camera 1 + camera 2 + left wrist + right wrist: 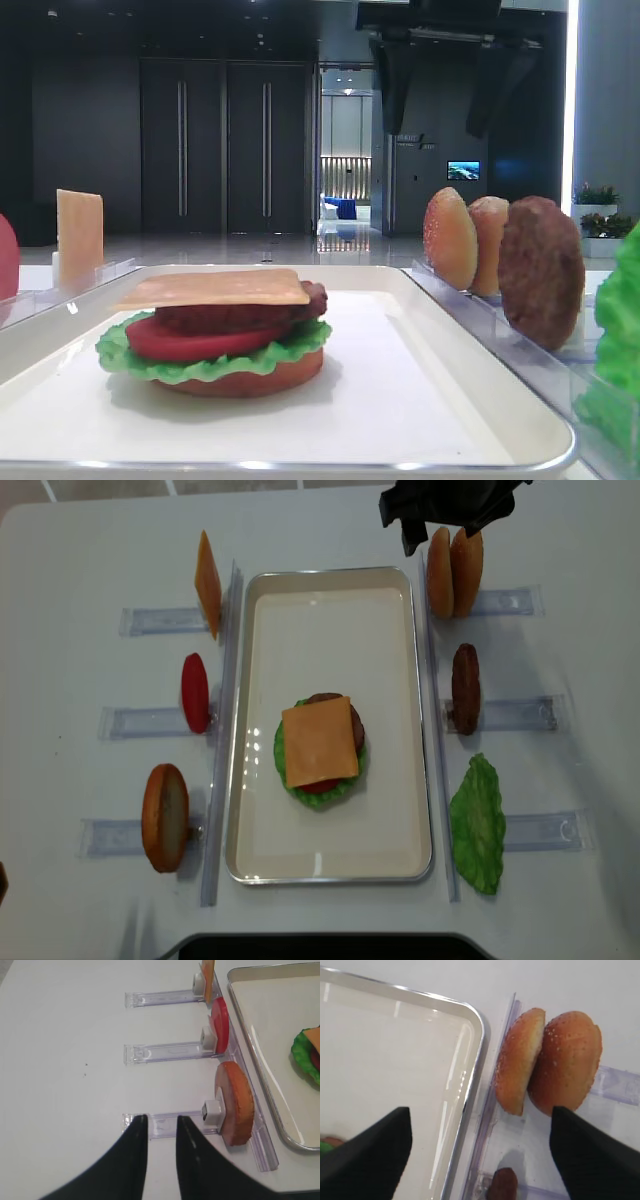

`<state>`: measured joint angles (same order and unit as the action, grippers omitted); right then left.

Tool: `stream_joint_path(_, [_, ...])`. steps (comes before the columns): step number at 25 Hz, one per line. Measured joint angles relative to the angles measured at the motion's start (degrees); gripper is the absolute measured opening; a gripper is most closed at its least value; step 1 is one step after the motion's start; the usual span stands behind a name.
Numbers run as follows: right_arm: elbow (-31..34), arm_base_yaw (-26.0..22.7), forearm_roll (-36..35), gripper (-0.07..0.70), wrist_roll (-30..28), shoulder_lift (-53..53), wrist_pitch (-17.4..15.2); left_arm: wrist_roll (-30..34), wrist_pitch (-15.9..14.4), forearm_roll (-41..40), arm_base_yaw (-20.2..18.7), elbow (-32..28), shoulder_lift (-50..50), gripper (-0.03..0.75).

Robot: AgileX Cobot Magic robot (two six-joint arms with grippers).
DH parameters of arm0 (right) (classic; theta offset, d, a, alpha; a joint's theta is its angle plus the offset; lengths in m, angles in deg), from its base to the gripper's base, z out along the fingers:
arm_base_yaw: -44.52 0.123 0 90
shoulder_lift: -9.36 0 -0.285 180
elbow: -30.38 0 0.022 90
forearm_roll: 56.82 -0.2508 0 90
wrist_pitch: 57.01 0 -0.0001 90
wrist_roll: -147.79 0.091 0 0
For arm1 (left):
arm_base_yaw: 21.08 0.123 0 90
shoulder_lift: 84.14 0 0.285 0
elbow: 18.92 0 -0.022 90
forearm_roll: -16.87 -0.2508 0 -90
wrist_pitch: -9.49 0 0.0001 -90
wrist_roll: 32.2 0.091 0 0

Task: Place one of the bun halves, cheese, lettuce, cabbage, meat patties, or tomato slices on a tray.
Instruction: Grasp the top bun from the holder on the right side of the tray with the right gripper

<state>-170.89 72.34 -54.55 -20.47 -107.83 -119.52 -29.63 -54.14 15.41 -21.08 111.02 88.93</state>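
Light falls evenly from above on my white tabletop (pixel 320 520), bright, with soft short shadows. Glare streaks run along the tray (pixel 470 1060) rim near its right edge in my right wrist view. My dark fingers (pixel 365 1155) blur at the frame bottom. The low exterior view has a dim background and a soft, unfocused tray front edge.

6 clear plastic racks (pixel 165 620) lie on a white table (pixel 80 560), dark double doors (pixel 225 145) behind.
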Motion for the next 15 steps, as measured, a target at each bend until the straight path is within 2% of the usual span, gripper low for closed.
stream_joint_path(6, [0.0, -0.17, 3.36, 0.538, 1.0, -2.55, 3.42, 0.0, 0.0, 0.0, 0.0, 0.0, 0.0, 0.15])
stream_joint_path(15, [0.0, -2.63, 4.21, 0.517, 1.12, -6.19, 4.12, 0.0, 0.0, 0.0, 0.0, 0.0, 0.0, 0.149])
